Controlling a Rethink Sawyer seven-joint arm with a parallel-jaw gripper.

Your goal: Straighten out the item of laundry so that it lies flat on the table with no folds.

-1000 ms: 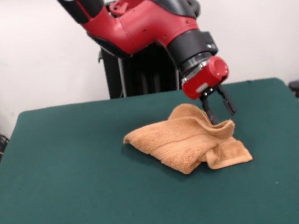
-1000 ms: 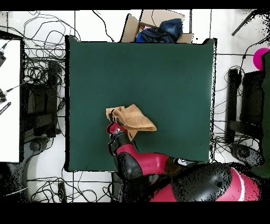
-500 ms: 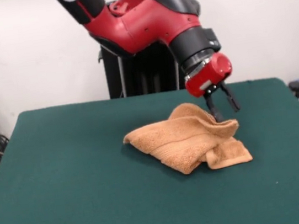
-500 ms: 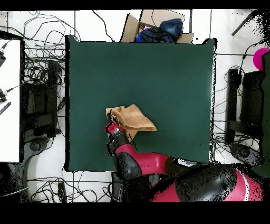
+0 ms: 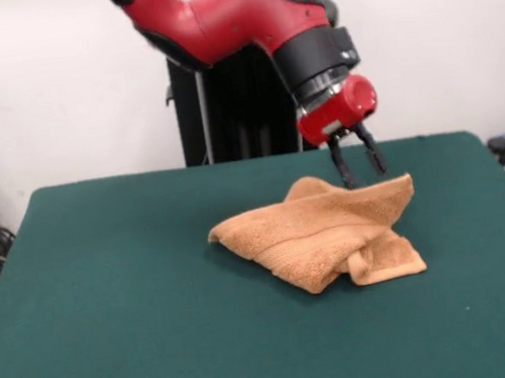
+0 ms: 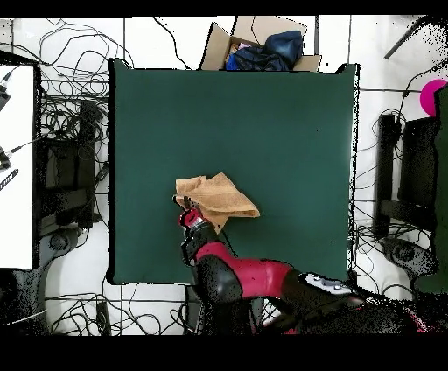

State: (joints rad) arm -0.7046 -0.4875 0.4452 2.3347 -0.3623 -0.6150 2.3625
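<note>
The orange-tan towel (image 5: 320,231) lies crumpled and folded on the green table (image 5: 107,294), right of centre. Its far right corner stands raised, with the top edge pulled up to the gripper's tips. My gripper (image 5: 364,176) hangs from the red arm at the towel's far right edge. Its two black fingers (image 5: 338,160) stand apart, and their tips show just above the raised edge. In the overhead view the towel (image 6: 220,196) sits left of centre on the table (image 6: 262,114), with the gripper (image 6: 185,210) at its lower left corner.
A cardboard box (image 6: 262,48) with dark clothing stands beyond the table's far edge in the overhead view. Cables and equipment lie on the floor around the table. The black pedestal (image 5: 232,107) stands behind the table.
The gripper has risen and shifted slightly left in the front view. The towel's far right corner has come up with it and now stands higher.
</note>
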